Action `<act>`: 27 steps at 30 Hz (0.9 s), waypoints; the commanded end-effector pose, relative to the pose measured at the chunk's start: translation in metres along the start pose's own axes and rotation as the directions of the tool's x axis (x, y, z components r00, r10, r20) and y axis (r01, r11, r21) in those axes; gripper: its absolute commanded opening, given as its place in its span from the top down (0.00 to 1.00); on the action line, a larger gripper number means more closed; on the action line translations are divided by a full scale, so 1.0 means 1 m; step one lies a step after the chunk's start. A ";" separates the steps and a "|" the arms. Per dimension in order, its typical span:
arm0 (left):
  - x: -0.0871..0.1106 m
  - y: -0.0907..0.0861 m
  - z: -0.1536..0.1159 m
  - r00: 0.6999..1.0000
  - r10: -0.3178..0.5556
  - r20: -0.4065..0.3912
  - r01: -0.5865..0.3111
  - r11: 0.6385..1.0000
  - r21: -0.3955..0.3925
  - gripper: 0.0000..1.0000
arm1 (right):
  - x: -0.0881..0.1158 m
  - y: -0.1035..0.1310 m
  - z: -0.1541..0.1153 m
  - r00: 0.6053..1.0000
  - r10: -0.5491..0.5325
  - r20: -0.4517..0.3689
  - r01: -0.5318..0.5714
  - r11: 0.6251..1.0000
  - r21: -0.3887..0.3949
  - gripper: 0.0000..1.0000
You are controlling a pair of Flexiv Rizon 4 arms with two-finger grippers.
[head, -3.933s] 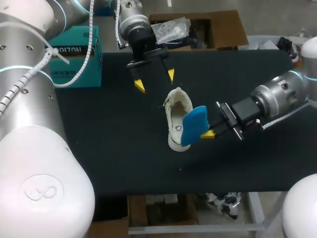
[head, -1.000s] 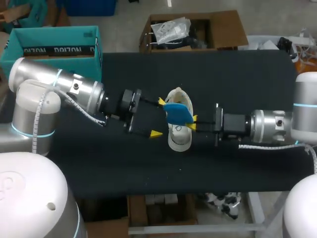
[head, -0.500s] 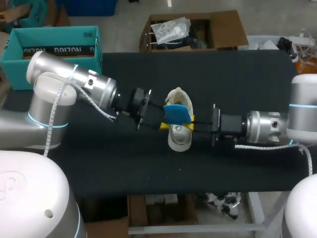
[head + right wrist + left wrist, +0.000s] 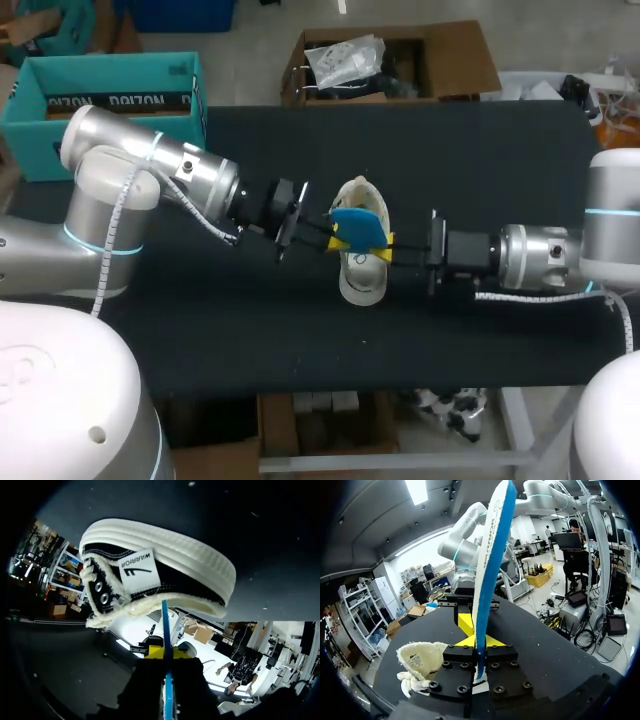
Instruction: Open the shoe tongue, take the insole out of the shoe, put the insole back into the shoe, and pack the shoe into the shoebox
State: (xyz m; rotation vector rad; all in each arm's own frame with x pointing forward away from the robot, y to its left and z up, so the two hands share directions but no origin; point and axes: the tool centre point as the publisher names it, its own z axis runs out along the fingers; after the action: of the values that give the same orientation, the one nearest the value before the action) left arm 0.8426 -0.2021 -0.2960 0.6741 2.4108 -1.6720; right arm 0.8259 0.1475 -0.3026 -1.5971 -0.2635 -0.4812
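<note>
Shoe (image 4: 360, 278): white sole, cream lining — upright, middle of the desk (image 4: 480, 330).
Insole (image 4: 358, 228): blue, raised just above shoe.
Shoebox (image 4: 110, 100): teal, open, far-left corner.

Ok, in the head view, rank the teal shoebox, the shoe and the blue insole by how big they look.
1. teal shoebox, clearly largest.
2. shoe, though partly covered.
3. blue insole, held over the shoe and nearer the camera, yet it looks smallest.

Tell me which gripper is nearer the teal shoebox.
Left. The left gripper clamps the insole on the side toward the shoebox. The right gripper grips the insole's far side, above the shoe.
</note>
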 end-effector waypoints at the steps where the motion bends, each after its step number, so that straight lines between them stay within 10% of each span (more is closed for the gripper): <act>1: 0.000 0.002 0.002 1.000 0.006 0.004 -0.006 1.000 0.002 1.00 | 0.002 0.002 -0.001 1.000 0.001 0.001 -0.001 1.000 0.009 1.00; 27: -0.002 0.004 0.002 0.999 0.045 -0.004 -0.045 0.999 0.005 1.00 | 0.003 0.004 0.004 1.000 0.008 -0.009 -0.008 1.000 0.017 1.00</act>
State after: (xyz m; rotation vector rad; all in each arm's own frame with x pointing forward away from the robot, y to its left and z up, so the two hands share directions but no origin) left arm 0.8454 -0.2007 -0.2975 0.7274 2.3807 -1.6561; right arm 0.8331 0.1496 -0.3033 -1.5890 -0.2595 -0.4724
